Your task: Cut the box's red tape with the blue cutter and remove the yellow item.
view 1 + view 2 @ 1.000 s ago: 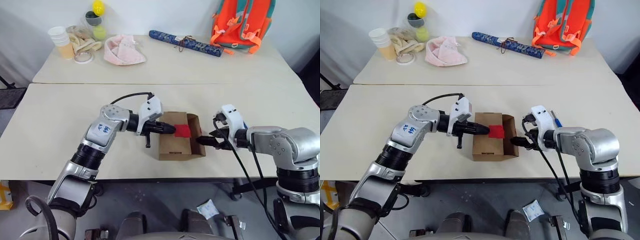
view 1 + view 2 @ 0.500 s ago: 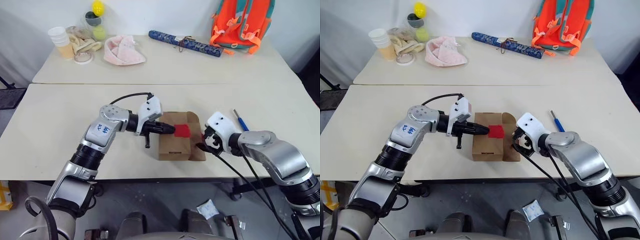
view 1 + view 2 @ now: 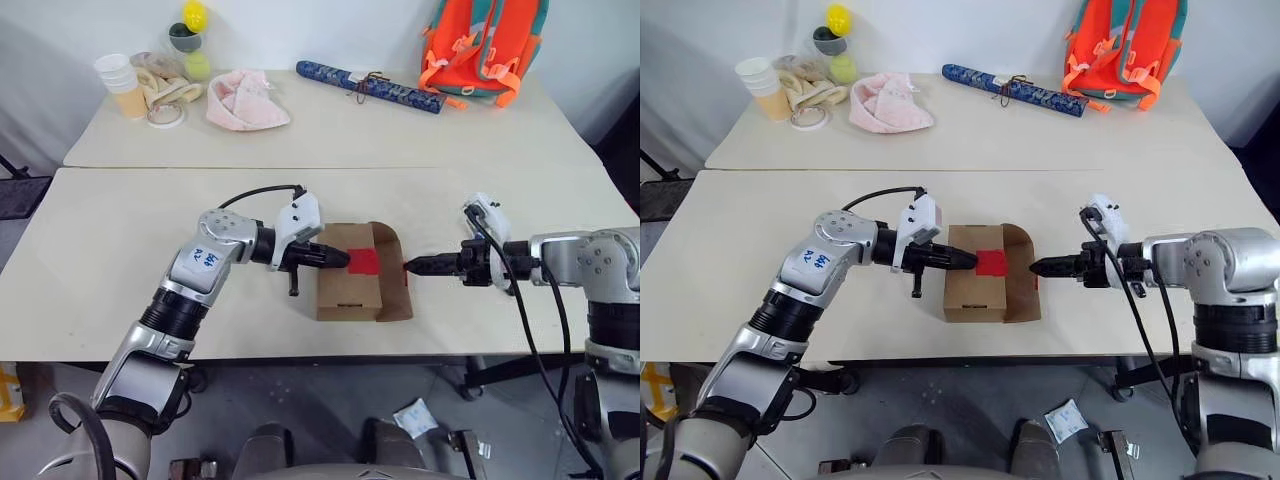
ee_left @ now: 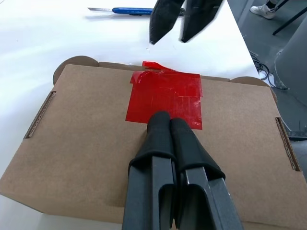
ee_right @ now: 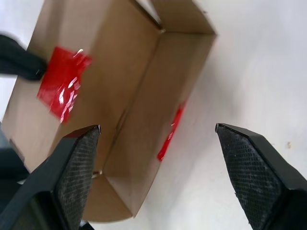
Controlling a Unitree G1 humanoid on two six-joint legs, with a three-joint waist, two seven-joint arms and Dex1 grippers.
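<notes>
The box [image 3: 350,285] lies near the table's front edge, its lid down and the red tape [image 3: 365,262] on the lid's right end. A brown flap [image 3: 392,290] splays out to the right, with a strip of red tape [image 5: 170,132] on that side. My left gripper [image 4: 165,120] is shut, its tips resting on the lid at the tape's edge. To the right of the flap, my right gripper [image 3: 410,266] is open and empty, pointing at the box without touching it. The blue cutter [image 4: 129,9] lies on the table to the right of the box. The yellow item is hidden.
On the far table lie a long blue patterned roll [image 3: 370,87], an orange backpack [image 3: 480,45], a pink cloth [image 3: 245,100], stacked cups [image 3: 122,82] and stacked balls [image 3: 190,35]. The table's front edge [image 3: 300,350] runs just below the box.
My right gripper has risen a little by the box's end and rolled at the wrist. The box's right flap has folded outward. The left gripper has stayed put.
</notes>
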